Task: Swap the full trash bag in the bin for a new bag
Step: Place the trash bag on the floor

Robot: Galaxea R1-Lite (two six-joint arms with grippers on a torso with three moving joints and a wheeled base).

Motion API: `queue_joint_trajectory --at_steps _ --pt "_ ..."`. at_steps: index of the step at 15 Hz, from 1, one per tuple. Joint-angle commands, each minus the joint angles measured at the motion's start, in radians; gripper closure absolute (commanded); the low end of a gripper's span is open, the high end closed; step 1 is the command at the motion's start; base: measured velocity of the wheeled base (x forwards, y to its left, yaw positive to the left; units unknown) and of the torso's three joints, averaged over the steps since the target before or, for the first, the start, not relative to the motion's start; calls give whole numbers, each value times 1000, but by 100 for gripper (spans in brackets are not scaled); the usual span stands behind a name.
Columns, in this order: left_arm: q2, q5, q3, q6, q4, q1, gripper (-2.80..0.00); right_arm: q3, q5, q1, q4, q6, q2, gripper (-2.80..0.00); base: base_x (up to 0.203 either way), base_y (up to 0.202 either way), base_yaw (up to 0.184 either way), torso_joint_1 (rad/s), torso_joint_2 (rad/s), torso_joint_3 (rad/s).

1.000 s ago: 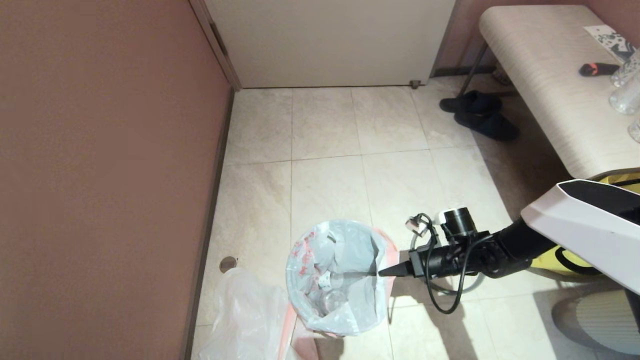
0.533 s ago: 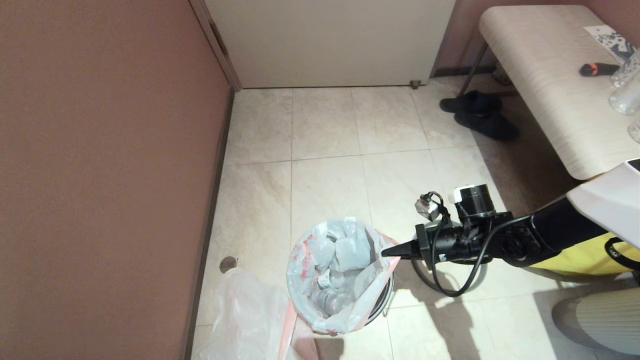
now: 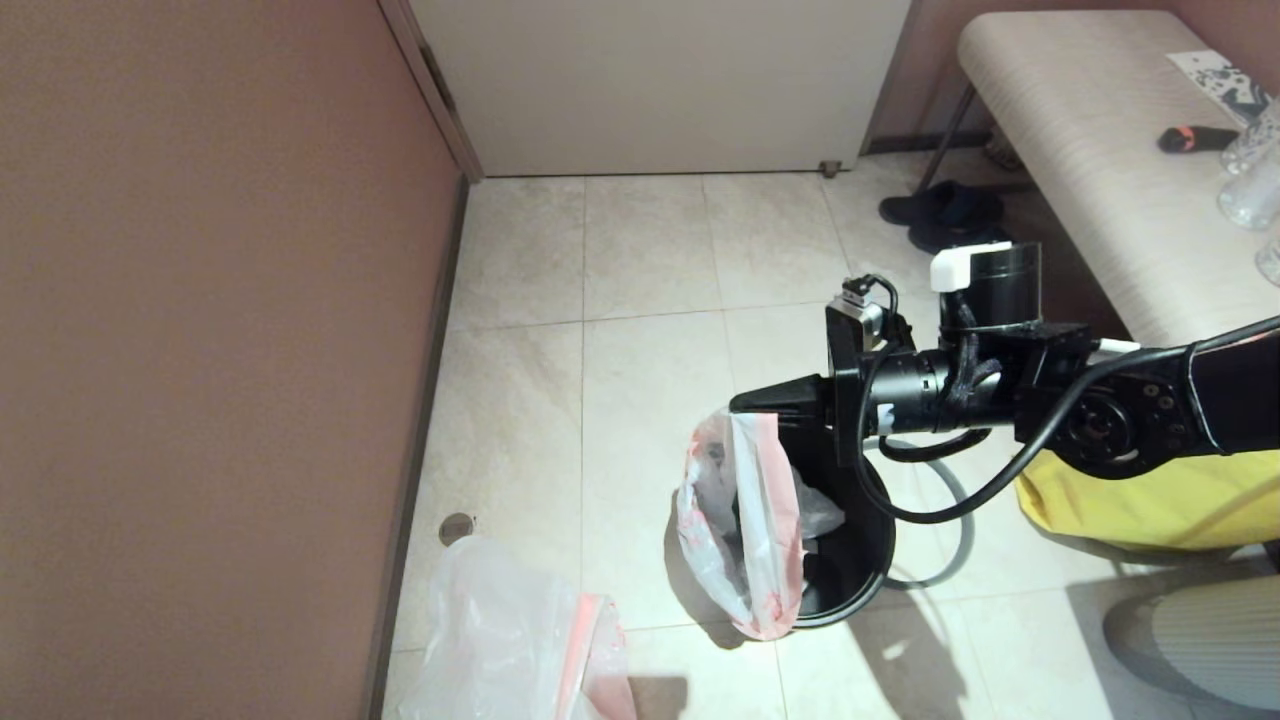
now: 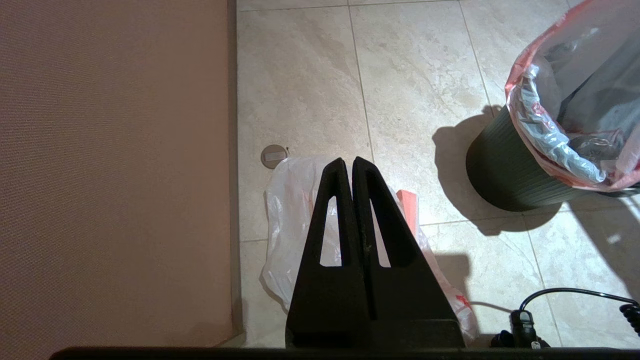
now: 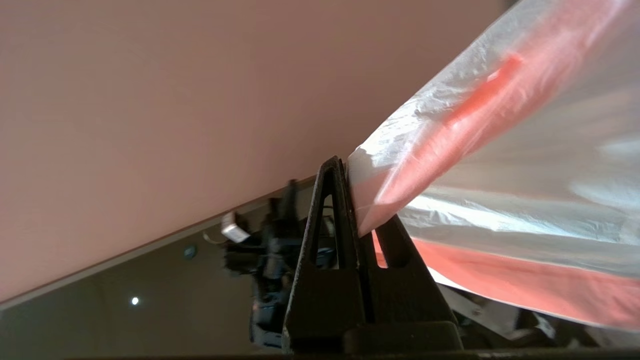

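Lifting: the full bag [image 3: 740,520] is being drawn up out of the bin [image 3: 850,560] by its pink-red rim, which is pinched in the right gripper [image 3: 745,402].
Right gripper: closed on the rim band, as is shown plainly in the right wrist view [image 5: 350,185], where the plastic is trapped between the closed fingers.
Key relation: the full bag hangs straight down from the right gripper, its long axis close to vertical; its lower part is draped over the left edge of the bin, so it is judged not yet clear of it.
Bin: it stands on the floor [image 3: 650,260] just beneath and slightly right of the right gripper, and appears tilted; the dark inside is exposed on the right.
New bag: the new bag [image 3: 510,650] lies limp on the floor at the near left, close to the wall [image 3: 200,300], well apart from the right gripper.
Left gripper: the left gripper [image 4: 352,162] is parked with its fingers pressed together on nothing, high up and short of the new bag, pointing toward it at a slant, so the left arm is the nearer one to it.
Coming move: more upward travel is judged necessary before the full bag can be carried aside.
Risk: the thin rim could be torn, or the bin dragged over.
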Motion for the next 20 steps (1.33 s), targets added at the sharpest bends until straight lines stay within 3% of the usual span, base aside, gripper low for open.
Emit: queue_joint_trajectory --at_steps 1,10,14,18,20 --pt "0 0 0 0 0 0 0 -20 4 13 -2 27 -43 0 0 0 0 0 0 0" --pt "0 0 0 0 0 0 0 -30 3 16 6 70 -223 0 0 0 0 0 0 0" --pt "0 0 0 0 0 0 0 -85 1 5 80 70 -330 0 0 0 0 0 0 0" --pt "0 0 0 0 0 0 0 -174 -4 -72 106 68 -404 0 0 0 0 0 0 0" --pt "0 0 0 0 0 0 0 -287 -5 -118 170 66 -406 0 0 0 0 0 0 0"
